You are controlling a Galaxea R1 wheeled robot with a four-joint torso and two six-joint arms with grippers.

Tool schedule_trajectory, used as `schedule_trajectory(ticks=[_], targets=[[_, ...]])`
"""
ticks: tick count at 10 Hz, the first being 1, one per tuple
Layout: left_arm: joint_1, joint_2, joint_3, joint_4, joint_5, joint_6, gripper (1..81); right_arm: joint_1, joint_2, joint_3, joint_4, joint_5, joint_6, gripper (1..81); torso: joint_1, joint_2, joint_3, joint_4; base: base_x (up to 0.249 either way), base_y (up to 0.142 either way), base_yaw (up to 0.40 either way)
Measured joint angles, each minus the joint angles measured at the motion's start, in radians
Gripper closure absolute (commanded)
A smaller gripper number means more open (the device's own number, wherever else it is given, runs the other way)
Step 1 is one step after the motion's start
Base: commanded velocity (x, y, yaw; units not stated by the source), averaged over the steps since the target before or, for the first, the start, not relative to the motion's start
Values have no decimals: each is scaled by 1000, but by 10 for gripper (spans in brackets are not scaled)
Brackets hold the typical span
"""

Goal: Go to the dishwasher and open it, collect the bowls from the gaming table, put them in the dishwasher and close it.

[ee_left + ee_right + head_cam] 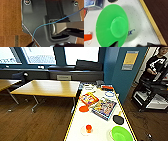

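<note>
The gaming table is a long white top with a thin yellow edge, running away from me. On its near right end sits the light green bowl, upright. That green bowl lies just beyond my right gripper, which hovers open over the table and holds nothing. Further along the table's left side is the orange bowl. My left gripper hangs open over my own dark base, above the wooden floor. The dishwasher is out of view.
An orange cup, a black paddle and two colourful game boxes share the white table. Wooden-topped tables stand to the left. To the right are a black cart and a person.
</note>
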Motion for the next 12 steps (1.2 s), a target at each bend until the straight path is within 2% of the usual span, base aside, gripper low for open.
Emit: schedule_trajectory(ticks=[12], targets=[[0,-6,0,-2,1,0,10,22,144,-190,0,23,0,10,0,0,0,0,0,0,0]])
